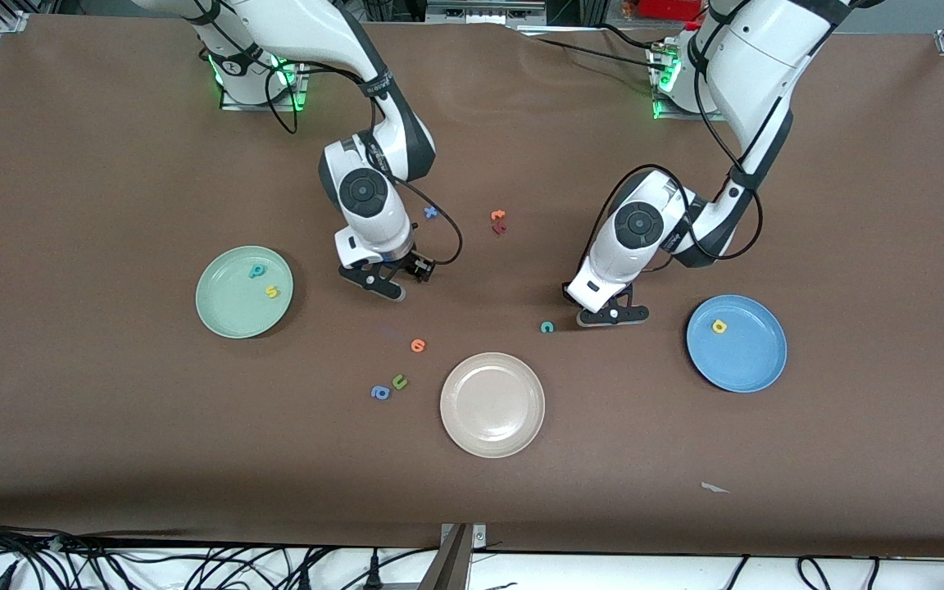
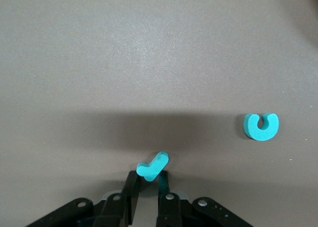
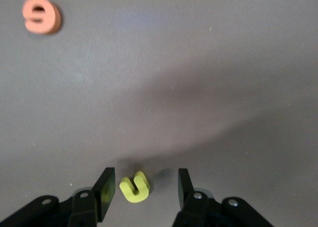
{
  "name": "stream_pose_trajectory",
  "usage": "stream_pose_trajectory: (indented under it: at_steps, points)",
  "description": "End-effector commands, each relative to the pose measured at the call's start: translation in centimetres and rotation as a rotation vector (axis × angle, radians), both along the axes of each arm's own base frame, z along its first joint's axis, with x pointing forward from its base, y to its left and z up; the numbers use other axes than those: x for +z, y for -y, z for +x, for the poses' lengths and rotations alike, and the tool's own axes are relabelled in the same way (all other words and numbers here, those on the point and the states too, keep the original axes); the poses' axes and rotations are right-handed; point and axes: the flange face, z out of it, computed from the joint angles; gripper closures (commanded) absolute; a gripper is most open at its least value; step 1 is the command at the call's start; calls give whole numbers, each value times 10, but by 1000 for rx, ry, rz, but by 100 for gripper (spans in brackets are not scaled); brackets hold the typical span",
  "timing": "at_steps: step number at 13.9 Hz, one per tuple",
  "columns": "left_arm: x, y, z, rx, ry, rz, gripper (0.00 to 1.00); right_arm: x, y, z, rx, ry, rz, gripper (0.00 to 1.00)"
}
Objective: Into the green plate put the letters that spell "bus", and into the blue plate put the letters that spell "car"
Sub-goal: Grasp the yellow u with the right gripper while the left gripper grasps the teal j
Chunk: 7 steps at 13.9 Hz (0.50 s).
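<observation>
The brown table [image 1: 111, 164] carries three plates. The green plate [image 1: 226, 315], toward the right arm's end, holds the teal b [image 1: 257, 270] and the yellow s [image 1: 272, 291]. The blue plate [image 1: 755, 360], toward the left arm's end, holds the yellow a [image 1: 719, 326]. A beige-white plate [image 1: 492, 430] lies between them, nearer the front camera. The right gripper [image 3: 144, 187] is low over the table beside the green plate, jaws parted with a clear gap; the yellow u [image 3: 135, 187] lies on the table between them, apart from both pads. An orange letter [image 3: 42, 15] sits well ahead of those jaws. The left gripper [image 2: 147, 180] is low between the blue plate and the teal c [image 2: 261, 126], jaws drawn narrow onto the teal r [image 2: 153, 166], which stands tilted at the fingertips; whether it is lifted off the table cannot be told. The teal c lies ahead of and to one side of those jaws, apart from them. The green u [image 1: 399, 381] and a blue a [image 1: 380, 392] lie beside the beige-white plate.
</observation>
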Motion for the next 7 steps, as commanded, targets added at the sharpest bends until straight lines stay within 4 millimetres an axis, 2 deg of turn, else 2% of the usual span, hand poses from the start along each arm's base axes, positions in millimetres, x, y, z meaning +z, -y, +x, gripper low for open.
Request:
stream_pose_trajectory:
  at_steps: [1,7]
  points:
    - [-1,1,3,-6,22,11,78,-13,-11,-3,11,-5,3,40]
    - [-1,1,3,-6,22,11,86,-20,-16,-8,17,2,13,45]
